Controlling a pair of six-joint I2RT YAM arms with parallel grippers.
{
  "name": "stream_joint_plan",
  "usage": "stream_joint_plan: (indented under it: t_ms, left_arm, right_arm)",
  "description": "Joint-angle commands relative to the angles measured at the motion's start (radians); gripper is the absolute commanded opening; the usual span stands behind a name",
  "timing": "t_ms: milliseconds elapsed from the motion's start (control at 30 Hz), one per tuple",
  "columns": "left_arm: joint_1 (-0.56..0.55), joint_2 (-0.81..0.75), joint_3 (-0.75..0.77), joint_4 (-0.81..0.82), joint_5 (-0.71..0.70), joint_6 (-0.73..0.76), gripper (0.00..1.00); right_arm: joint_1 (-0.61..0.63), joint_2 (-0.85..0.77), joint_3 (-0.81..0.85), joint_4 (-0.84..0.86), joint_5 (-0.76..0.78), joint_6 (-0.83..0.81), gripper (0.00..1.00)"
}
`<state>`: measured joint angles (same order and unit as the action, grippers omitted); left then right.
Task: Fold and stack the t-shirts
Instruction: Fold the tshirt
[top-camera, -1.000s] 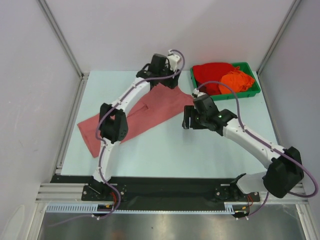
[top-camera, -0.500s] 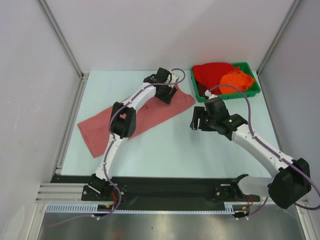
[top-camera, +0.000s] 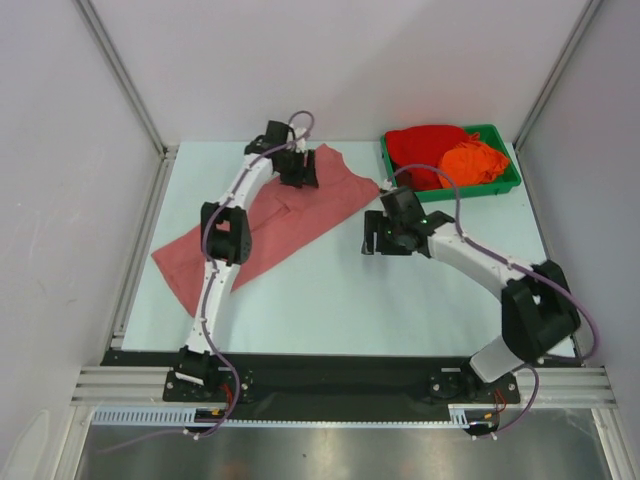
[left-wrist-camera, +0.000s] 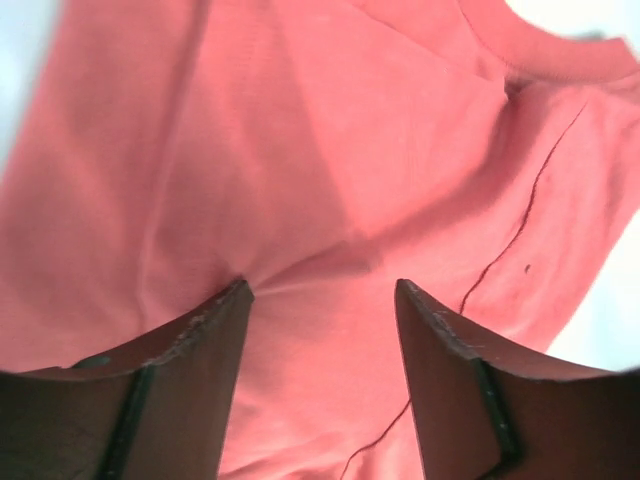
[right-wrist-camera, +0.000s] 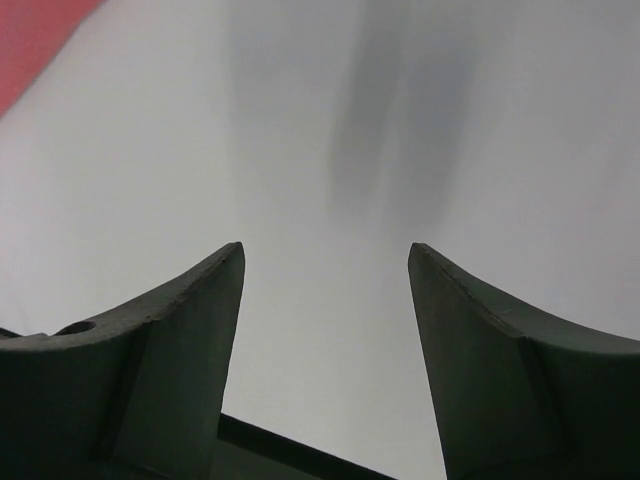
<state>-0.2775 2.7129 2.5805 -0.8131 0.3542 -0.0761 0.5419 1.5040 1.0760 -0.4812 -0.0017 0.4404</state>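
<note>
open room on the near side, left pincer on the salmon shirt's far end

nearer than the salmon t-shirt (top-camera: 185, 262), the worktop (top-camera: 330, 300) lies bare right up to its front edge. the shirt lies flat and slantwise, its near-left end close to the worktop's left edge. right of the shirt's middle, just off its hem, the right pincer (top-camera: 373, 236) hangs over bare worktop, its jaws wide and holding nothing (right-wrist-camera: 325, 255). on the shirt's far end, by the collar, the left pincer (top-camera: 303, 172) stands with jaws apart and both tips on the cloth, a low ridge between them (left-wrist-camera: 320, 290). right of that far end sits the green tray (top-camera: 512, 180), holding the red t-shirt (top-camera: 420, 145) and the orange t-shirt (top-camera: 472, 160).
</note>
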Motion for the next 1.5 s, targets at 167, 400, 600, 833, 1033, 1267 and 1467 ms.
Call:
stream_joint_plan:
  t_ms: [167,400,600,833,1033,1267,1467]
  left_arm:
    - [0.169,-0.031,-0.018,0.078,0.118,-0.122,0.69]
    - [0.193,-0.254,-0.051,0.178,0.114,-0.159,0.79]
    - [0.256,-0.590,-0.232,0.137,-0.030,-0.198,0.85]
    - [0.262,-0.979,-0.482,0.077,-0.335,-0.182,0.90]
    - [0.262,-1.107,-0.598,0.000,-0.425,-0.151,0.89]
    - [0.274,-1.231,-0.830,0.034,-0.472,-0.163,0.89]
    - [0.274,-1.331,-1.009,0.097,-0.540,-0.183,0.90]
  right_arm:
    - [0.145,0.310,0.289,0.157,-0.076,-0.048,0.72]
    - [0.223,0.530,0.485,0.320,-0.214,-0.042,0.68]
    - [0.352,0.732,0.708,0.356,-0.270,-0.090,0.69]
    - [0.503,0.919,1.010,0.221,-0.065,-0.295,0.77]
    - [0.611,1.048,1.244,0.112,0.000,-0.426,0.78]
    - [0.681,1.133,1.286,0.062,0.043,-0.505,0.75]
    - [0.702,1.150,1.279,0.030,0.054,-0.529,0.71]
